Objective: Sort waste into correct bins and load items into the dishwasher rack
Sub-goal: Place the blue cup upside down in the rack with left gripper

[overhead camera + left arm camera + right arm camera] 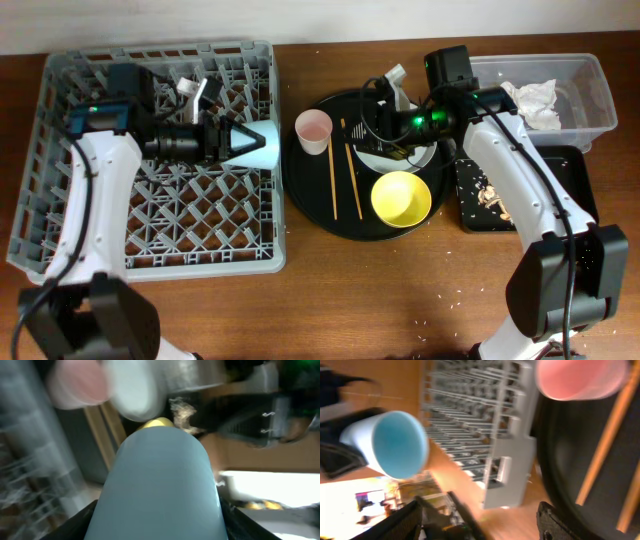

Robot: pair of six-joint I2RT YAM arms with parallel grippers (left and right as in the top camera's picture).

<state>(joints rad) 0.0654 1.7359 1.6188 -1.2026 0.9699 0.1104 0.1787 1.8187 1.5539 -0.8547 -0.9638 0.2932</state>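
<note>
Overhead, we are looking at the left gripper (pixel 238 141) clamping the blue cup (pixel 256 144) on its side, mouth pointing toward the round tray (pixel 300 195). The cup is hanging left of that tray, over the right edge of the rack (pixel 60 200). On the tray's left part the pink cup (pixel 313 130) is standing upright. The two chopsticks (pixel 333 180) are lying just right of it. The bowl (pixel 401 197) is sitting at the tray's front right, and the plate (pixel 422 157) is lying behind it. The right gripper (pixel 388 100) is hovering over the tray's back part; from here we cannot tell how its jaws are standing. Right of the tray, the tub (pixel 590 90) is holding a napkin (pixel 530 100), and the flat tray (pixel 580 170) is carrying crumbs (pixel 490 195).

In the left wrist view, the blue cup (pixel 160 485) is filling the picture, with the dark fingers (pixel 80 520) pressing both its sides. The pink cup (pixel 80 382) is showing blurred beyond it.

In the right wrist view, the right gripper (pixel 490 520) is spreading its jaws wide with nothing between them. The blue cup (pixel 395 445) is facing us, left of the round tray (pixel 560 460), with the rack (pixel 480 420) between them.
</note>
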